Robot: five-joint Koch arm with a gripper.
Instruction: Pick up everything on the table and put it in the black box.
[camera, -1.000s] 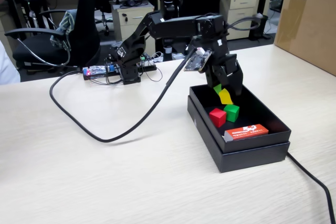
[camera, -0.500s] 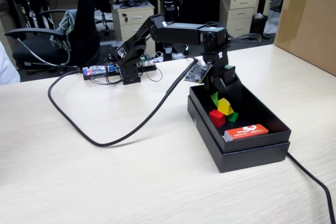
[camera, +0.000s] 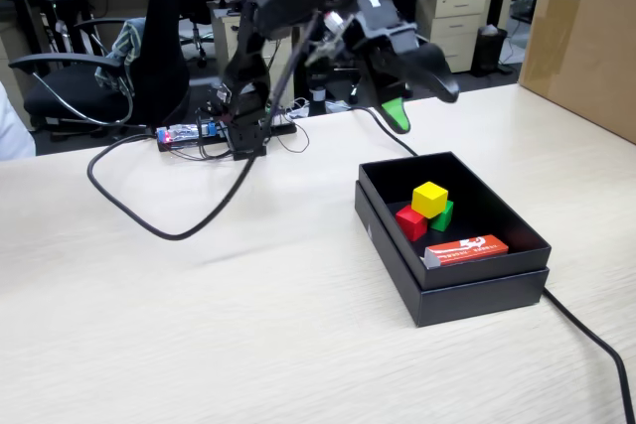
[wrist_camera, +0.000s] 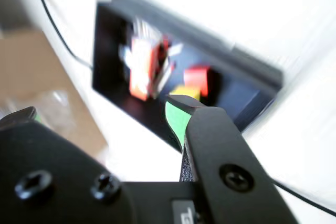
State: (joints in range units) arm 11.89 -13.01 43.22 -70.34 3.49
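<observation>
The black box [camera: 383, 220] stands on the table right of centre. Inside it lie a yellow cube [camera: 429, 199] stacked on a red cube [camera: 410, 222] and a green cube [camera: 443, 215], with a red and white packet [camera: 466, 249] at the front. My gripper [camera: 422, 96] hangs in the air above and behind the box, open and empty, with green pads on its fingers [camera: 397, 115]. In the blurred wrist view the gripper [wrist_camera: 100, 114] is open; the box [wrist_camera: 247, 95], packet [wrist_camera: 143, 69], red cube [wrist_camera: 197, 80] and yellow cube [wrist_camera: 185, 92] show beyond it.
A black cable [camera: 149, 217] loops over the table at left and another [camera: 596, 345] runs from the box to the right edge. A cardboard carton [camera: 586, 37] stands at the far right. The arm's base [camera: 243, 136] sits at the table's back edge.
</observation>
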